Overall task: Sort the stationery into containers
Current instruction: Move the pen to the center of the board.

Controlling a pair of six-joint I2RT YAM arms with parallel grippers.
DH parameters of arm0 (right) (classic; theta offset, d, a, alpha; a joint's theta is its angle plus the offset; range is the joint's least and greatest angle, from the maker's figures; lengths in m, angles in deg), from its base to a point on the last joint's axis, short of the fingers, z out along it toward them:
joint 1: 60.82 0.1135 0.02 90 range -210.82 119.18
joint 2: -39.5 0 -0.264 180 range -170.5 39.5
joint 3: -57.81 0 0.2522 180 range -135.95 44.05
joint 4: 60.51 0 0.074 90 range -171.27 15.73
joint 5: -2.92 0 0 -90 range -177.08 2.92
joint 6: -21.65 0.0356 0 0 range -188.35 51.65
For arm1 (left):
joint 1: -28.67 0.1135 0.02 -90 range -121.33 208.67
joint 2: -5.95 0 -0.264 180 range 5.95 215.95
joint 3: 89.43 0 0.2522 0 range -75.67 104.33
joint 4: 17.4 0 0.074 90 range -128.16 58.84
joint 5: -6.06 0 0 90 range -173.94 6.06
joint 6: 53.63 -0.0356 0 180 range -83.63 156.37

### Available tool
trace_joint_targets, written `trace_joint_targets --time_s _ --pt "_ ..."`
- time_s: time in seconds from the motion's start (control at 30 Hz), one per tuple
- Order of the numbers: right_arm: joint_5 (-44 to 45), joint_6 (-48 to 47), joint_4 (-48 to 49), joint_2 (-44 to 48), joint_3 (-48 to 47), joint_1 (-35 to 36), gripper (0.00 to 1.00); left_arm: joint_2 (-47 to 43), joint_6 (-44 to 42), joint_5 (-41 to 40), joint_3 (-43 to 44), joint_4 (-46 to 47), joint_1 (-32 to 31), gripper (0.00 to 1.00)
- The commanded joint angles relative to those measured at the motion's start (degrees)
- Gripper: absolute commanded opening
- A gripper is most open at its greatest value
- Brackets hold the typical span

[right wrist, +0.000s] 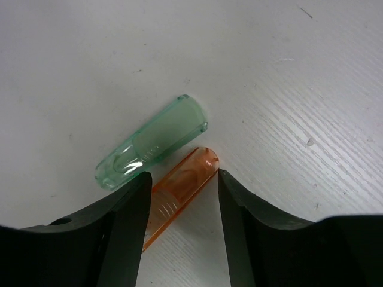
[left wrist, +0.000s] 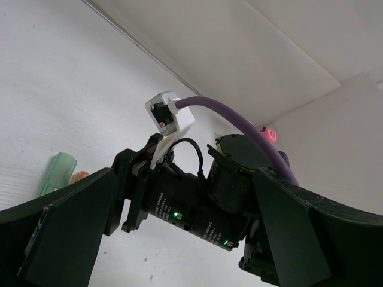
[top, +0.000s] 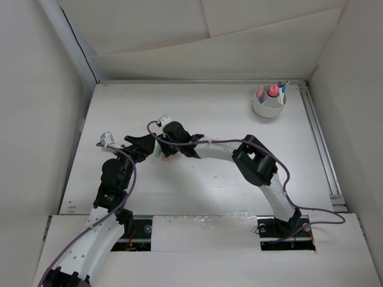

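Observation:
The orange highlighter (right wrist: 179,190) lies flat on the white table, between the fingers of my right gripper (right wrist: 182,179). That gripper is open and straddles it, not closed on it. The green highlighter (right wrist: 152,142) lies right beside it, just outside the left finger. In the top view both highlighters (top: 163,155) sit under the right gripper (top: 165,153) at centre left. My left gripper (top: 143,149) is open and empty just left of them. Its view shows the green highlighter (left wrist: 56,173) and the right arm's wrist (left wrist: 197,209). The round white cup (top: 268,106) stands far right, holding a pink bottle (top: 273,91) and pens.
A metal rail (top: 321,143) runs along the table's right edge. White walls enclose the table on the left, back and right. The two grippers are close together at centre left, with purple cables (top: 179,139) looping over them.

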Motion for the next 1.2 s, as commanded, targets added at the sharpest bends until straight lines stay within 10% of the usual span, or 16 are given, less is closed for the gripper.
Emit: trace_joint_targets --time_s 0.0,0.4,1.17 --pt "3.59 0.51 0.18 0.58 0.72 0.10 0.54 -0.70 -0.83 -0.22 1.41 2.14 -0.03 1.00" --pt "8.96 -0.64 -2.55 5.32 5.20 0.10 0.31 -0.70 -0.83 -0.22 1.93 1.62 -0.03 1.00" --pt "5.45 -2.22 -7.82 8.85 7.15 -4.47 0.53 -0.17 -0.83 -0.22 1.94 2.23 -0.03 1.00"
